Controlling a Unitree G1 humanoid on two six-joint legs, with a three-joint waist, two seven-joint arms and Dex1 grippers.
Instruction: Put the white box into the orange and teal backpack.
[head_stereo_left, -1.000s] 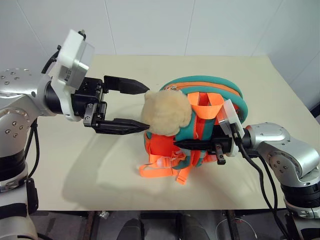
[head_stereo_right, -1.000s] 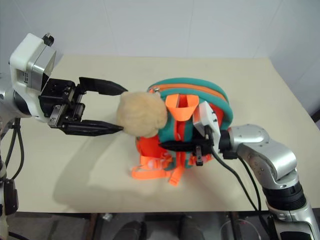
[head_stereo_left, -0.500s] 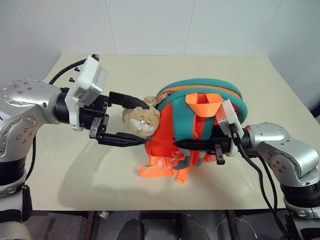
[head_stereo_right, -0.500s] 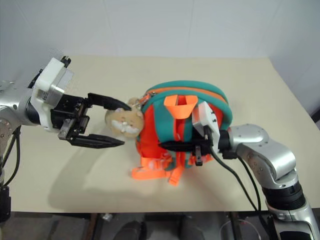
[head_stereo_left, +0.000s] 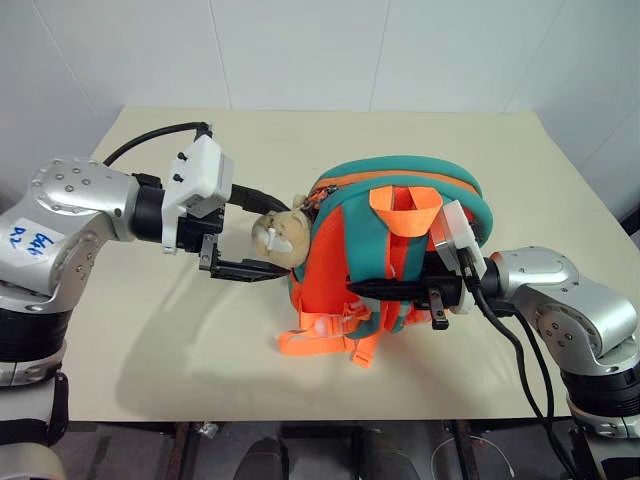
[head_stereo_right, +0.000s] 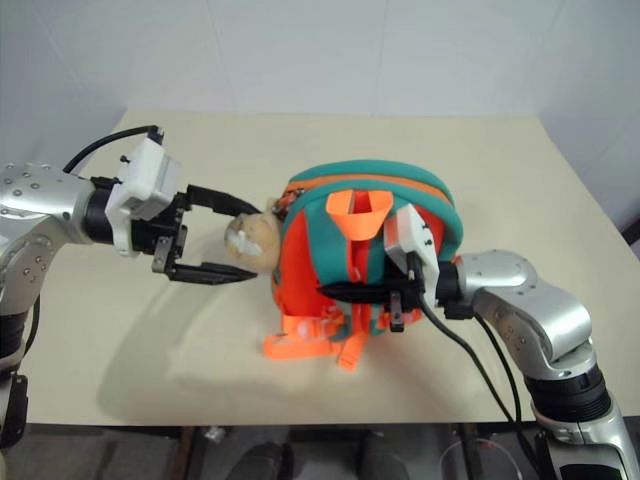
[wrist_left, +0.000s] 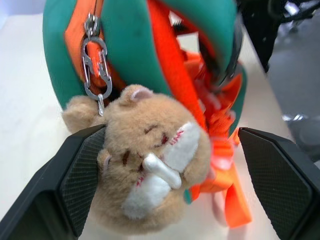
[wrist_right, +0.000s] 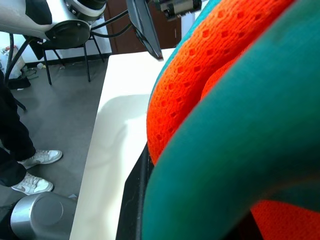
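Head views show the orange and teal backpack (head_stereo_left: 400, 250) upright mid-worktop (head_stereo_left: 150, 340), the right claw (head_stereo_left: 365, 288) clamped shut on its strap side. Left wrist view adds the left claw (wrist_left: 170, 175) spread wide around the plush charm (wrist_left: 150, 175), plus its metal clip (wrist_left: 96, 65).

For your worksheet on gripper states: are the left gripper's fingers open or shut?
Open. The left gripper has its fingers spread wide on either side of the plush charm.

A cream table (head_stereo_left: 420, 140) stands against a white panelled wall (head_stereo_left: 300, 50) with thin vertical seams. Beyond the table edge lies a grey floor (wrist_right: 65, 125), where a black chair (wrist_right: 60, 40) stands beside a person's white shoes (wrist_right: 35, 170).
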